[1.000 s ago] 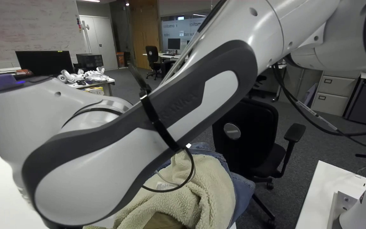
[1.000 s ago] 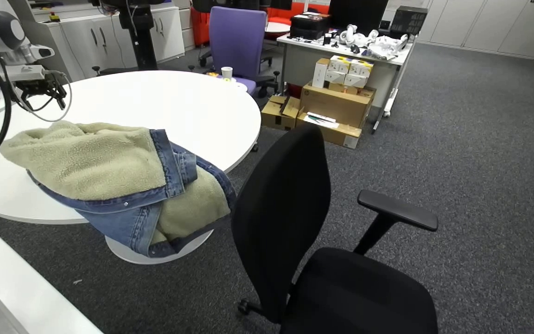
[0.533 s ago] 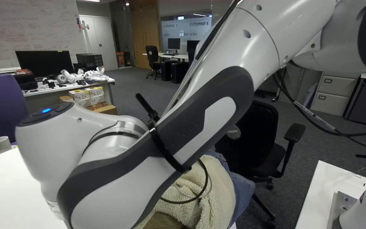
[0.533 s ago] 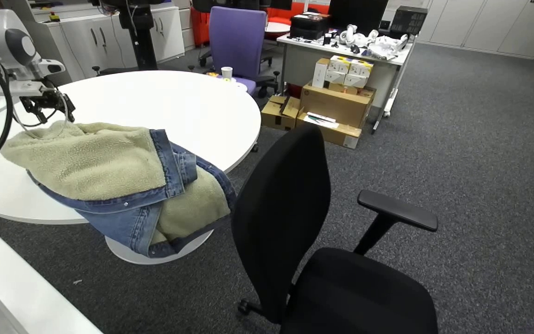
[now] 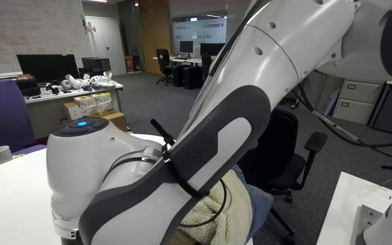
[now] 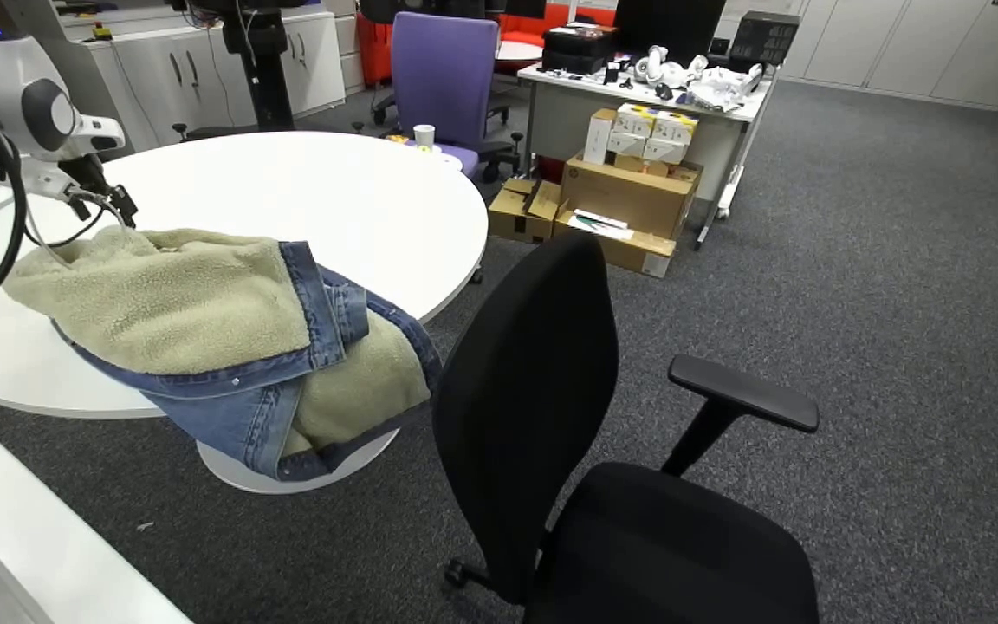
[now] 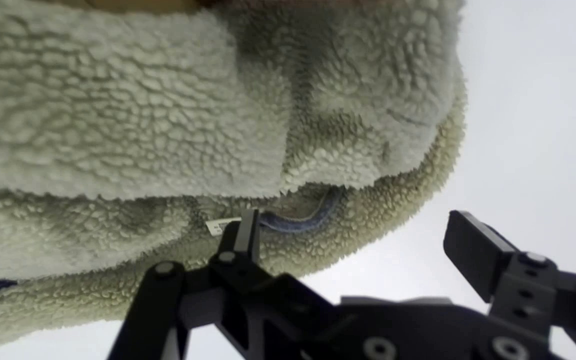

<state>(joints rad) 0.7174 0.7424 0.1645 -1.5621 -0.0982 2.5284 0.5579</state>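
Note:
A denim jacket (image 6: 196,303) with cream fleece lining lies bunched on the round white table (image 6: 352,191), part of it draped over the edge. My gripper (image 7: 355,230) stands open with nothing between its fingers. In the wrist view, the left finger (image 7: 248,235) overlaps the fleece beside a small white label (image 7: 218,226) and a blue loop (image 7: 295,224). The right finger (image 7: 478,250) is over bare tabletop. In an exterior view the gripper (image 6: 102,210) points downward at the jacket's far edge; whether it touches the fleece I cannot tell. The arm (image 5: 182,163) hides it in an exterior view.
A black office chair (image 6: 534,416) stands close to the jacket's hanging end. Beyond the table are a purple chair (image 6: 443,78), a white cup (image 6: 424,136) and cardboard boxes (image 6: 625,199). Black cables (image 6: 9,251) hang in a loop from the arm.
The arm has swung right and lower in an exterior view. The gripper has turned from a slant to pointing nearly straight down, coming nearer the jacket. Its fingers stay apart; the jacket has not moved.

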